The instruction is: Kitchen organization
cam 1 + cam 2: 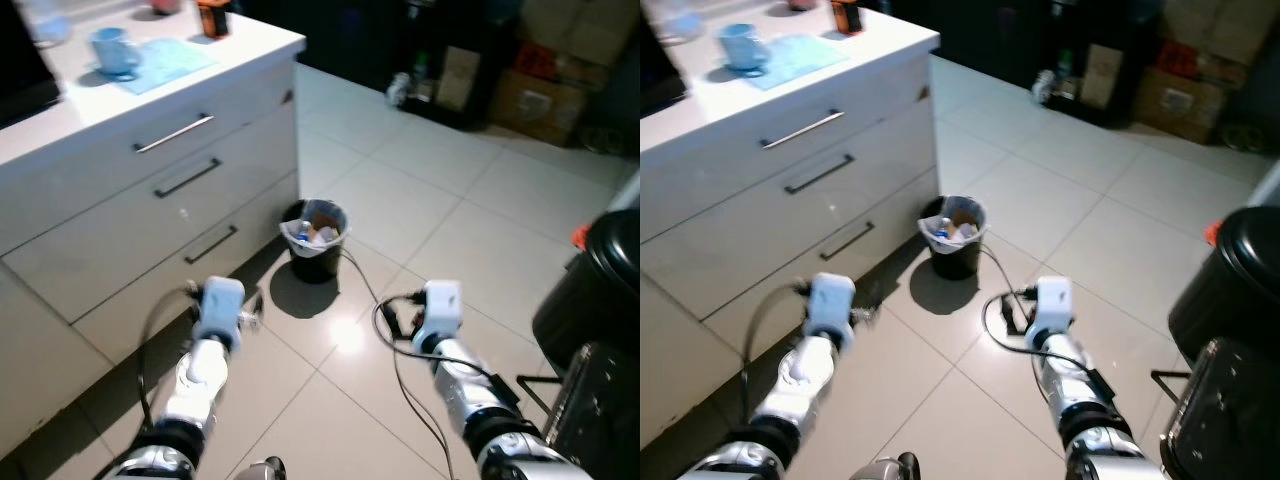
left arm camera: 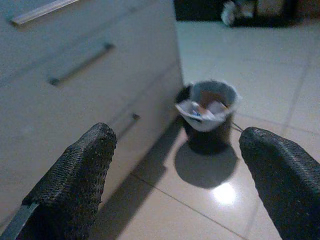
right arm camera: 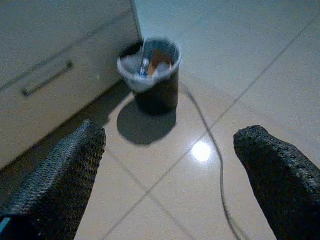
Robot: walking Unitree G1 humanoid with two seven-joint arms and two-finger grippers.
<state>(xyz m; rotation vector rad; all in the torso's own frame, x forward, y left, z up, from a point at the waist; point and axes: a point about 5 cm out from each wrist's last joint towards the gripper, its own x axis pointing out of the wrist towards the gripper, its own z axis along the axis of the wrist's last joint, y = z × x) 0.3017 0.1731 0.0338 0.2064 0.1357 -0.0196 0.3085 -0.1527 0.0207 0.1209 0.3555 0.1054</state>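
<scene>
A white kitchen counter (image 1: 60, 110) with three handled drawers (image 1: 180, 180) runs along my left. On its top a blue mug (image 1: 115, 50) stands on the edge of a light blue cloth (image 1: 170, 62). A small black trash bin (image 1: 315, 238) with a white liner and scraps inside stands on the tiled floor at the counter's corner. Both arms reach forward, low over the floor, short of the bin. My left gripper (image 2: 175, 145) is open with nothing between its fingers, as is my right gripper (image 3: 170, 145). Each wrist view looks at the bin (image 2: 207, 112) from a distance.
A black cable (image 1: 365, 280) trails over the tiles from the bin toward my right arm. A large black bin (image 1: 595, 290) stands at the right. Cardboard boxes (image 1: 540, 95) and dark shelving line the far wall. An orange and black object sits at the counter's far end.
</scene>
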